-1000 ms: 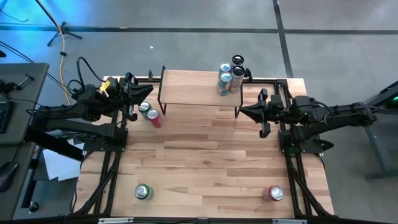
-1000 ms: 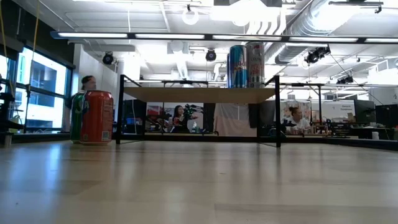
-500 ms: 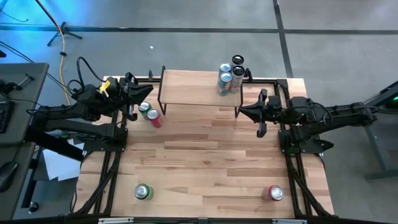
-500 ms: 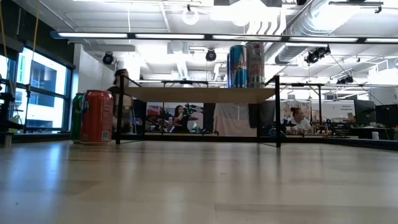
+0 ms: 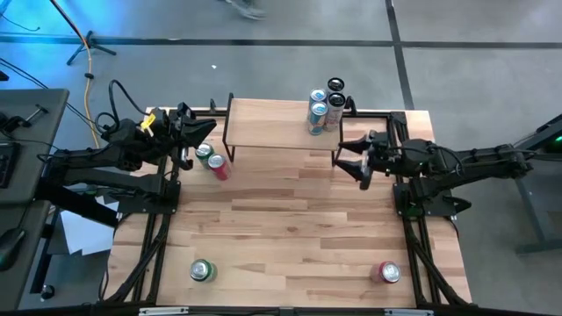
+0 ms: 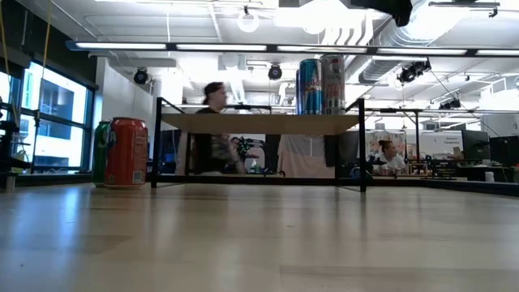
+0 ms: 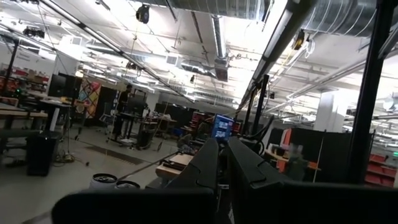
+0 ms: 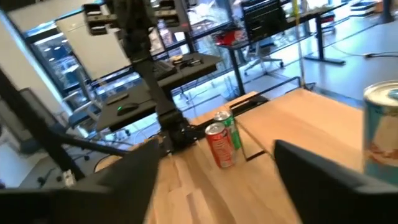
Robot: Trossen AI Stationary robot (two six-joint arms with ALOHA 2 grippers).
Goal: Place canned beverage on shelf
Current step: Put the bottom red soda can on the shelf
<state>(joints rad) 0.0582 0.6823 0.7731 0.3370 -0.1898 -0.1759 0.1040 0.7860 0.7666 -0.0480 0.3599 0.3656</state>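
The small raised light-wood shelf on black legs (image 5: 279,123) stands at the large wooden table's (image 5: 290,237) far edge. Four tall cans (image 5: 321,110) stand on its right end; a red can (image 5: 218,166) and green can (image 5: 204,154) stand just left of it.

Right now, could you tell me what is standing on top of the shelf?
Four slim cans stand clustered at one end of the shelf, the end nearer the right gripper. The low view shows only two, so two are covered.

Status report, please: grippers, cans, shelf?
Right gripper open, empty, beside the shelf right end. Left gripper shut, parked by two cans. Four cans on the shelf. Nothing blocking.
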